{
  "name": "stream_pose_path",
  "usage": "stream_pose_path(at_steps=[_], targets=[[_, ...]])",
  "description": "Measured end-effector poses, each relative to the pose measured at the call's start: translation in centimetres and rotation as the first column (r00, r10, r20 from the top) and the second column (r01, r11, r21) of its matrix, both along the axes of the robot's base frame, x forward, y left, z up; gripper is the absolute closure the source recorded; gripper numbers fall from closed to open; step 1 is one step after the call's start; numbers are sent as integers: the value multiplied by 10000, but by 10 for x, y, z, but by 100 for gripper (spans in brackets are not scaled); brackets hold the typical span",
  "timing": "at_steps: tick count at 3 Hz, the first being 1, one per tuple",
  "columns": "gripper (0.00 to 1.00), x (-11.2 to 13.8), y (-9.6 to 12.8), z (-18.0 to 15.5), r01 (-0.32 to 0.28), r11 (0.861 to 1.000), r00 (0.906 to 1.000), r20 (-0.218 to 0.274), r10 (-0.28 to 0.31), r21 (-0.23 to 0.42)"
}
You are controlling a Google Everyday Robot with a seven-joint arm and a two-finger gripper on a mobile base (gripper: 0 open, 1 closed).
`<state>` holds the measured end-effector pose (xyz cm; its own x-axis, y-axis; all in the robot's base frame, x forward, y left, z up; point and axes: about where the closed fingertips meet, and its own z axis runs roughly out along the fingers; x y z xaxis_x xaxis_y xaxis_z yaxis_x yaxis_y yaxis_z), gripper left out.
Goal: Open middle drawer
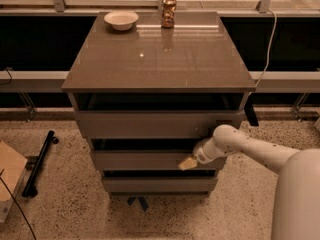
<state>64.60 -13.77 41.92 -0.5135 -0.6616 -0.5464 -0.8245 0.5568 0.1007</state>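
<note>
A grey-brown cabinet holds three flat, handle-less drawer fronts, one above the other. The middle drawer (pixel 140 160) is the second one, of medium apparent width, with a dark gap above it. My white arm comes in from the lower right. My gripper (pixel 188 163) with yellowish fingertips rests against the right part of the middle drawer's front, near its lower edge. The top drawer (pixel 150 124) looks widest and the bottom drawer (pixel 155 185) narrowest.
On the cabinet's top (pixel 160 54) stand a white bowl (pixel 121 20) at the back left and a can (pixel 168 12) at the back middle. A black bar (pixel 39 163) and a cardboard piece (pixel 9 176) lie on the speckled floor at left. A cable (pixel 270 34) hangs at right.
</note>
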Motion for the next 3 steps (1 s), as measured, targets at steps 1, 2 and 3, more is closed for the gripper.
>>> stream_pose_path(at_steps=[1, 2, 3], targets=[[64, 0, 0, 4, 0, 10000, 10000, 0, 0, 0], [70, 0, 0, 8, 0, 10000, 10000, 0, 0, 0], [48, 0, 0, 8, 0, 10000, 10000, 0, 0, 0]])
